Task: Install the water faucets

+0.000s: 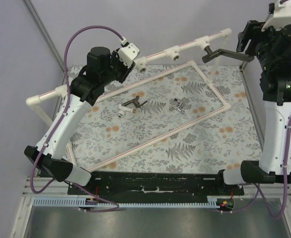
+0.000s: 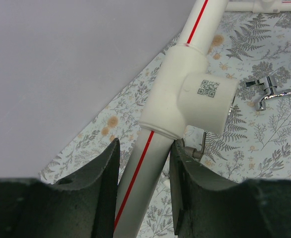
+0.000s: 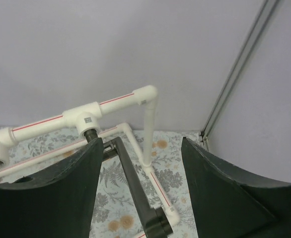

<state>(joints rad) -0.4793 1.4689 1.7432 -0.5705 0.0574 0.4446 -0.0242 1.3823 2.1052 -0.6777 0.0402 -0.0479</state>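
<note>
The dark L-shaped faucet (image 1: 225, 54) sticks out of a socket on the raised rail of the white pipe frame (image 1: 158, 53), its long spout pointing right. My right gripper (image 1: 244, 48) is open around the spout's far end; in the right wrist view the spout (image 3: 133, 186) runs between the spread fingers, nearer the left one. My left gripper (image 1: 129, 52) is shut on the rail, on the red-striped pipe (image 2: 145, 168) just below a T-socket (image 2: 195, 99). The shorter dark faucet (image 1: 133, 104) and the silver cross-handled faucet (image 1: 178, 105) lie on the floral mat.
The frame's lower rectangle (image 1: 220, 94) lies on the mat around the two loose faucets. Open sockets (image 1: 175, 53) sit along the rail between the grippers. A metal post (image 3: 235, 74) stands at the back right corner. The silver faucet also shows in the left wrist view (image 2: 267, 91).
</note>
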